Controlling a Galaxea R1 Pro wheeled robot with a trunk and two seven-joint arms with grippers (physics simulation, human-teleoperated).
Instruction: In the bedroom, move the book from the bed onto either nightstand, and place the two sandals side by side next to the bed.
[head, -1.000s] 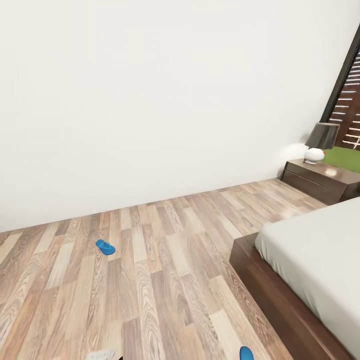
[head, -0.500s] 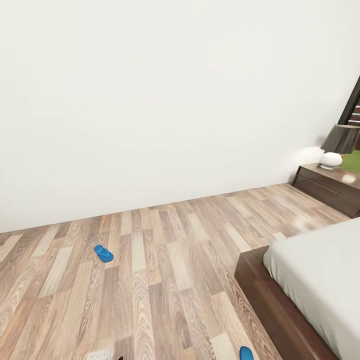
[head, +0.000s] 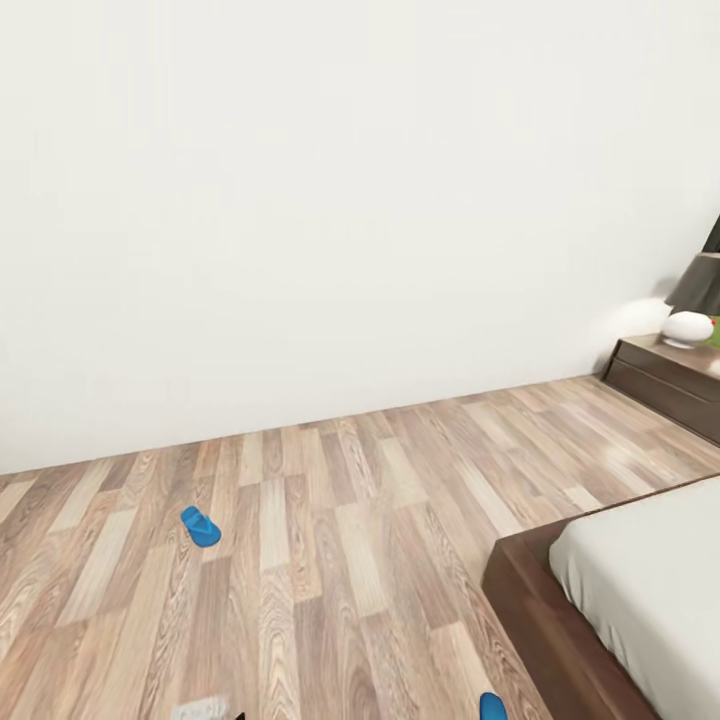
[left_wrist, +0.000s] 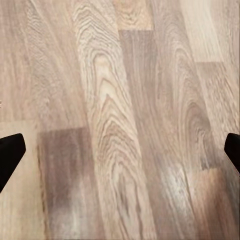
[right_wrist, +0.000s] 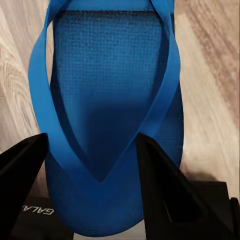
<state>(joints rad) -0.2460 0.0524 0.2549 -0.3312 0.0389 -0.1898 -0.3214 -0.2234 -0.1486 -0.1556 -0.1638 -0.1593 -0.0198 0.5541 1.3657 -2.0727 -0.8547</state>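
1. Head view: a bare white wall (head: 330, 200) takes up the upper half, with a wood-plank floor (head: 340, 540) below it.
2. One blue sandal (head: 200, 526) lies flat on the floor at the left, well apart from the bed (head: 640, 590).
3. The tip of a second sandal (head: 492, 706) shows at the bottom edge, near the corner of the bed's dark frame.
4. The bed's grey mattress and brown frame fill the lower right corner. At the far right, against the wall, stands a nightstand (head: 668, 385) with a lamp (head: 692, 310) on top: white base, dark shade.
5. Left wrist view: the left gripper (left_wrist: 120, 150) hangs over bare planks. Its two dark fingertips (left_wrist: 10, 155) sit at opposite edges of the picture, spread wide with nothing between them.
6. Right wrist view: the right gripper (right_wrist: 92, 165) has a blue sandal (right_wrist: 112, 90) between its two black fingers (right_wrist: 165, 190). The sole and the V of the strap run between them, and both fingers lie against the sandal's sides, clamped on it. Plank floor shows beyond the sandal.
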